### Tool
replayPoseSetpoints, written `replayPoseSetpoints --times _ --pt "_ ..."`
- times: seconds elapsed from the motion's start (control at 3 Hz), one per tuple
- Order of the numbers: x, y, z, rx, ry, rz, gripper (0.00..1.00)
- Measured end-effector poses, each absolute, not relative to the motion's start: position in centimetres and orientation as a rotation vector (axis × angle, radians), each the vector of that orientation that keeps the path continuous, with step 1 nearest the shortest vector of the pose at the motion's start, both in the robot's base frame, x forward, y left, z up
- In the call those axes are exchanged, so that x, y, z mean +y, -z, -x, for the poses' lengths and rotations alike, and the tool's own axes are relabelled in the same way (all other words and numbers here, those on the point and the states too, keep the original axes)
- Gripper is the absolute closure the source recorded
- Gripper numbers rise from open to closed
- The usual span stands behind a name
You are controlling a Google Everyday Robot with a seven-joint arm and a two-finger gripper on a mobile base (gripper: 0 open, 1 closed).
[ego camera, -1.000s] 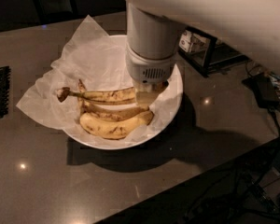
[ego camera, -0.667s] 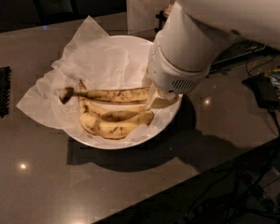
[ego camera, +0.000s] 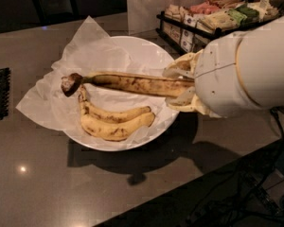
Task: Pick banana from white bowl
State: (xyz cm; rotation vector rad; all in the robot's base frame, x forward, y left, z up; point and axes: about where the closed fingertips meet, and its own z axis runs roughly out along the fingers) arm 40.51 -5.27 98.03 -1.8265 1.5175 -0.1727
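"Above the bowl, is that where the banana is now?"

"Yes. A second ago it lay on the paper with the other two, and I was bearing down on it from overhead. Now it hangs level, clear of the paper. Its dark stem points left, and its right end is caught in my gripper at the bowl's right side."

"Your jaws, then?"

"Closed on the banana, one finger over it and one under, near its right tip. My wrist has swung round, so I reach in from the right instead of from above."

"And the other two bananas?"

"Lying side by side in the front of the bowl, just below the one I carry and not touching it, as far as I can see."

"So the pick is made?"

"Nearly, I'd say. It is off the paper but over the bowl all the same, and I hold it by one end only. That long free length could sag or twist out if I move sharply."

"Anything in the way?"

"The snack tray stands just behind my wrist, on the counter. I would rise steadily and keep off it."
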Motion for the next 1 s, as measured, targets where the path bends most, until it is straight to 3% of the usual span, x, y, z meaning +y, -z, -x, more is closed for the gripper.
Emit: replayPoseSetpoints --times 1.0 --pt "-4.11 -102.53 -38.32 1.348 0.277 1.809 1.0"
